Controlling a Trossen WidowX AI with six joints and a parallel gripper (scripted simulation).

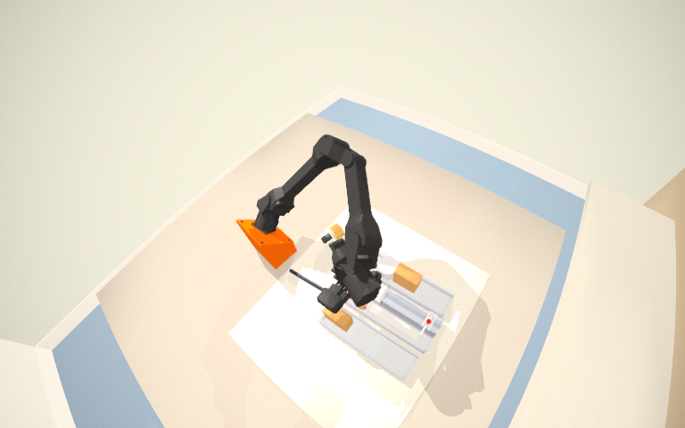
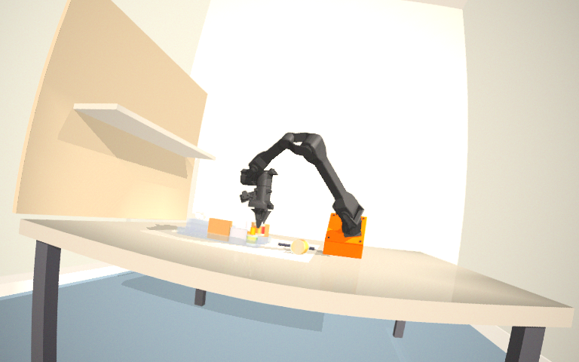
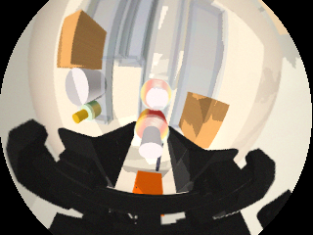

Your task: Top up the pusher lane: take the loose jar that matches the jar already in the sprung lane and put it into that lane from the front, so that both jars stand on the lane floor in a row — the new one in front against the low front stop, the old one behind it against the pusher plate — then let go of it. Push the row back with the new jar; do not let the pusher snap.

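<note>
My gripper (image 3: 152, 127) (image 2: 258, 225) is shut on a red-and-yellow banded jar (image 3: 151, 131) with a white lid, seen between the fingertips in the wrist view. A matching jar (image 3: 156, 92) stands directly beyond it, in the middle lane (image 1: 401, 325). The two jars overlap in the wrist view; I cannot tell whether they touch. In the exterior view the fingertips are low, at jar height. The arm hides most of the jars in the top view. Whether the held jar's base rests on the lane floor is hidden. The pusher plate and low front stop cannot be made out.
Orange blocks (image 1: 407, 277) (image 1: 337, 318) (image 3: 83, 41) (image 3: 202, 119) stand in the side lanes. A grey-white cylinder (image 3: 88, 85) and a yellow-and-green bottle (image 3: 89, 112) (image 2: 252, 237) are on the wrist view's left. An orange cylinder (image 2: 299, 246) (image 1: 335, 231) and a dark rod (image 1: 305, 279) lie nearer the arm's base.
</note>
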